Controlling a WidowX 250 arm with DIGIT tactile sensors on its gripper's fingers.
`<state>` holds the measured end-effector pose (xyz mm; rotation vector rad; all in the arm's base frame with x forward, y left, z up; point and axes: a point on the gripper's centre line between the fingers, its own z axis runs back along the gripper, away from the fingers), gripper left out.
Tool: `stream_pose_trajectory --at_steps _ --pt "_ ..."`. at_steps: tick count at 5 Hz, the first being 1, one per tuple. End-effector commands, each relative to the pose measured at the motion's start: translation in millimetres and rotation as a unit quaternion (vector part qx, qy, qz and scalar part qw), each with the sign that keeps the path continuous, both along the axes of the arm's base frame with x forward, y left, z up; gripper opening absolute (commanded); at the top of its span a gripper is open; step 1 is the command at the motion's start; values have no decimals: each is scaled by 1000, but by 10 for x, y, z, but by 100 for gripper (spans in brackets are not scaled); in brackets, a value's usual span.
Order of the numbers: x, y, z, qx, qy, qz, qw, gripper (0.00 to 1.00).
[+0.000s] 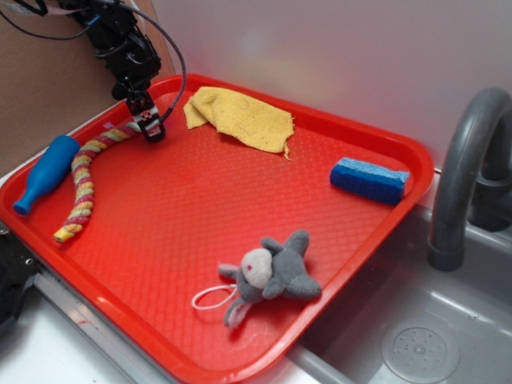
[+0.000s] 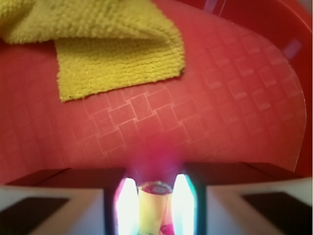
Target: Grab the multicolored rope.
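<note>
On the red tray (image 1: 240,200), upper left, the multicolored rope's (image 1: 84,180) end is clamped by the gripper's (image 1: 150,128) closed jaws.

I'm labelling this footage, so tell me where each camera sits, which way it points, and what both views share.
Exterior: raised off the red plastic tray's near corner, looking down across it toward the white wall; shows the black arm and gripper on the multicolored twisted rope's end.
Wrist: on the gripper, looking down past its fingers, which pinch the rope's end, at the tray floor.
Shared: gripper, rope, tray, yellow knitted cloth.
</note>
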<state>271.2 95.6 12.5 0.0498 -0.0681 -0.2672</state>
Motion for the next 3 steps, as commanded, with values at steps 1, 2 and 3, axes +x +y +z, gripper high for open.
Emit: stream_pose_trajectory --at_steps 1,2,3 --pt "138 -486 541 53 71 148 985 0" --pt "99 -770 1046 52 26 179 982 0" --pt "-160 -918 1567 28 9 184 982 0"
